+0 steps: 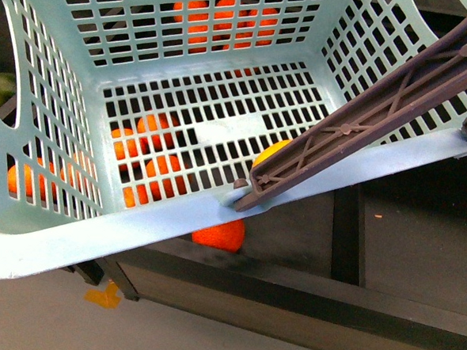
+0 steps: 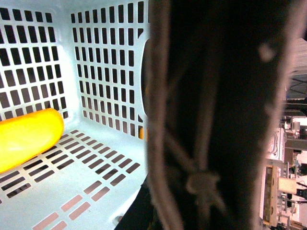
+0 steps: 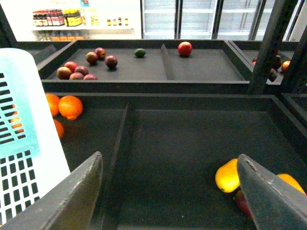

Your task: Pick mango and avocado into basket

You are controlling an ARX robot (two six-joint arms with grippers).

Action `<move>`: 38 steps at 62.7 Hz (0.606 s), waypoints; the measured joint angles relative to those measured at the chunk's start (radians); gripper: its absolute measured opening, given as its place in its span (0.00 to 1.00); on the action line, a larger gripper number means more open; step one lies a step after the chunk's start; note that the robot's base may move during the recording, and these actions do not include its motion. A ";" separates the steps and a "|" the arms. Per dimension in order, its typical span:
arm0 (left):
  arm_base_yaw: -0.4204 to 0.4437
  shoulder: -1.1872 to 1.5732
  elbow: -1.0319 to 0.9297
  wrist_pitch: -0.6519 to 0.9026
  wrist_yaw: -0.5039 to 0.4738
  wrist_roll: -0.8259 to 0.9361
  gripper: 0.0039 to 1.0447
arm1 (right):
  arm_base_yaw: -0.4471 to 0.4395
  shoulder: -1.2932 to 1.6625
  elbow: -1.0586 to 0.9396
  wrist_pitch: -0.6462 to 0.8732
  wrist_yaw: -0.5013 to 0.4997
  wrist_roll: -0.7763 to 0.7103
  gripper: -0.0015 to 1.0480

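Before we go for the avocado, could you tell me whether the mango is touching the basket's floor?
Touching. The left wrist view shows the mango lying directly on the slotted floor of the basket.

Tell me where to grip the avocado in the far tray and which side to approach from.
Probably grip the avocado across its narrow middle, from above. It lies alone on its side; the tray's front wall would block a low approach, and the divider stands close beside it.

right gripper (image 3: 169,156) | two fingers (image 3: 72,196) | plain matte grey | broad tapered wedges
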 joint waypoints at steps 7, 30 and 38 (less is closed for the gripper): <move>0.000 0.000 0.000 0.000 0.001 0.000 0.04 | 0.000 0.000 0.000 0.000 0.000 0.000 0.92; -0.013 0.000 0.000 0.000 0.025 -0.010 0.04 | -0.002 -0.002 0.000 0.000 0.000 0.000 0.92; -0.012 0.000 0.000 0.000 0.015 -0.010 0.04 | -0.002 -0.003 -0.001 0.000 0.001 0.000 0.92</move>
